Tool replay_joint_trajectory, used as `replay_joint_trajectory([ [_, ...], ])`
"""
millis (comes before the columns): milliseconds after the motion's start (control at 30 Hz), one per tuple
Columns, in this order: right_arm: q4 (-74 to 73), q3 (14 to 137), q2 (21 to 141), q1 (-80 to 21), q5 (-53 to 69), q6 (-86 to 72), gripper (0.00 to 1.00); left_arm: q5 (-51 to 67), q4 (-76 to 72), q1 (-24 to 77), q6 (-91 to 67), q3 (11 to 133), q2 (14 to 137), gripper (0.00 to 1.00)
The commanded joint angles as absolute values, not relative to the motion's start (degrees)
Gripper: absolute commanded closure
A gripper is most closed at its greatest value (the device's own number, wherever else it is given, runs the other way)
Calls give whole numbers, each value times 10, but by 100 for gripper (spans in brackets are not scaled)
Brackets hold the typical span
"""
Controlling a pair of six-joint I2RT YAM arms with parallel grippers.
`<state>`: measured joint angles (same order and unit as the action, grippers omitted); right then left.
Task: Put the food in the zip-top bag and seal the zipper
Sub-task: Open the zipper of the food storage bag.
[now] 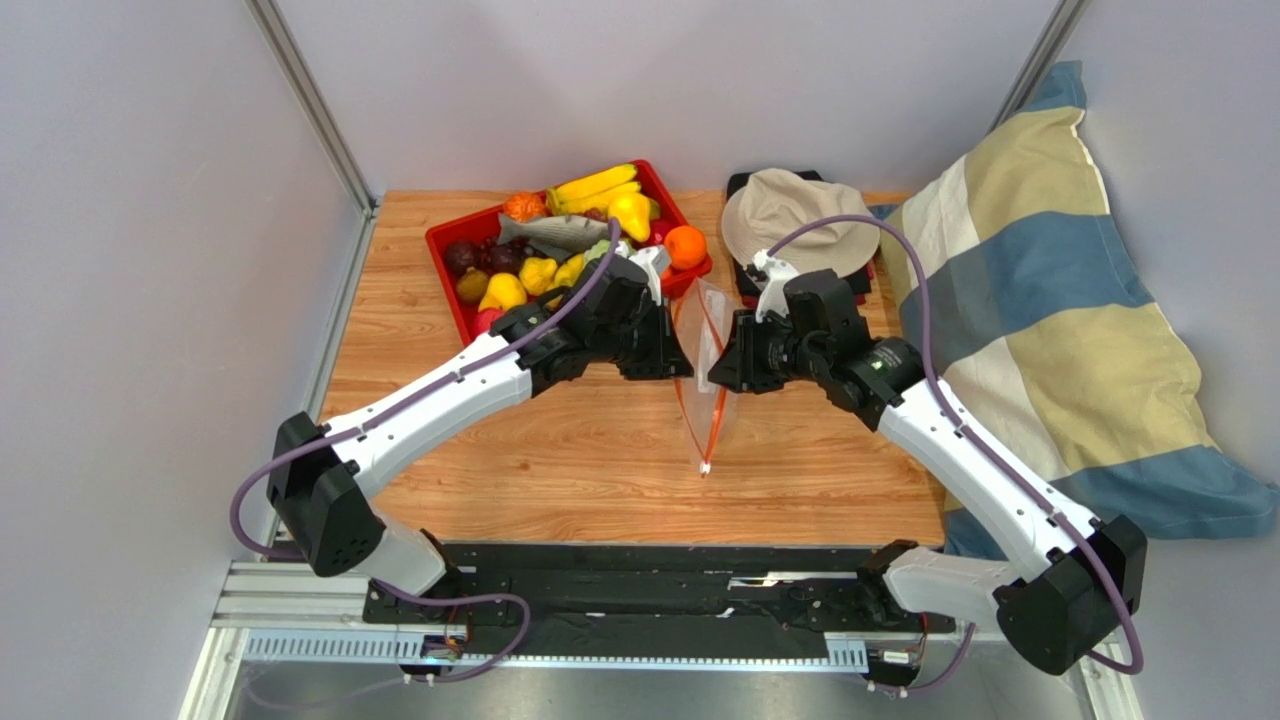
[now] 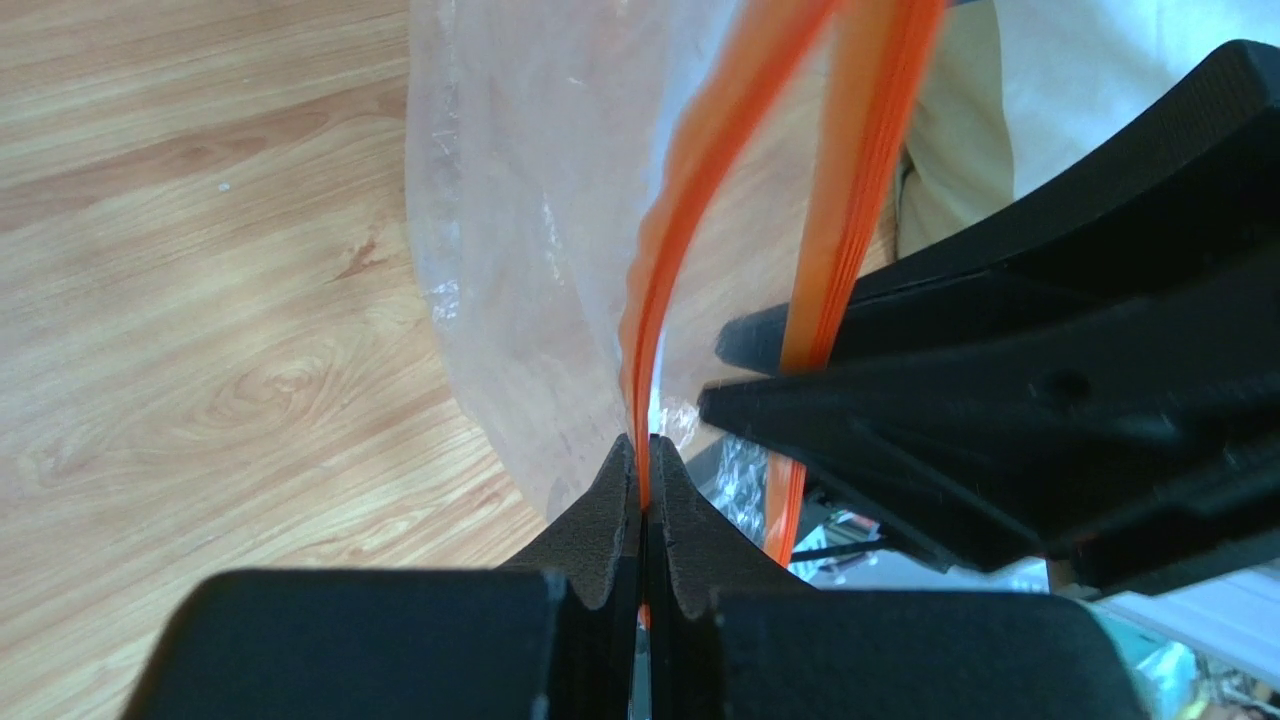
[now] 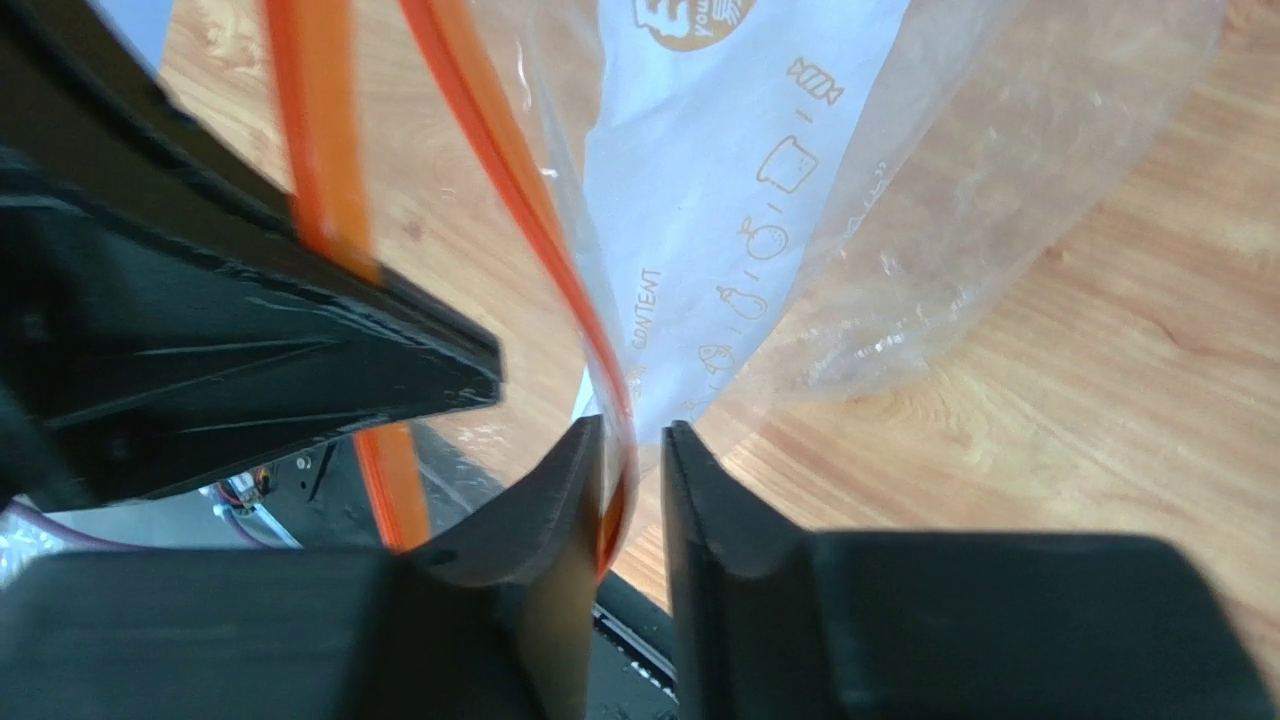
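The clear zip-top bag (image 1: 703, 368) hangs upright over the table between my two grippers, its mouth spread. Its orange zipper (image 1: 699, 393) runs down to a white slider (image 1: 703, 470). My left gripper (image 1: 679, 354) is shut on one zipper lip (image 2: 706, 165) of the bag (image 2: 526, 225). My right gripper (image 1: 726, 369) straddles the other lip (image 3: 511, 165); its jaws stand slightly apart, and the strip lies against one finger. The bag's white label (image 3: 736, 195) shows in the right wrist view. The food, with bananas (image 1: 594, 186) and an orange (image 1: 685, 246), lies in the red tray (image 1: 446, 234).
A beige hat (image 1: 789, 215) lies on a dark item at the table's back right. A striped pillow (image 1: 1037, 300) lies along the right edge. Grey walls stand at the left and back. Bare wood table (image 1: 571, 450) lies in front of the bag.
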<state>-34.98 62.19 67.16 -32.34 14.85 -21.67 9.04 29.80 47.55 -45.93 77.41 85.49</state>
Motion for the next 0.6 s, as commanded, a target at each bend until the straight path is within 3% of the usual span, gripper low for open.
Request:
replay_joint_trajectory([
  [0, -358, 625, 632, -314, 120, -188, 81, 95, 317, 462, -418, 794, 805, 100],
  [133, -437, 646, 599, -272, 120, -156, 100, 121, 373, 418, -330, 797, 788, 100],
  [333, -541, 647, 567, -193, 151, -88, 100, 106, 503, 377, -69, 832, 801, 100],
  [567, -592, 641, 591, -184, 243, -50, 100, 154, 577, 375, 43, 869, 875, 100],
])
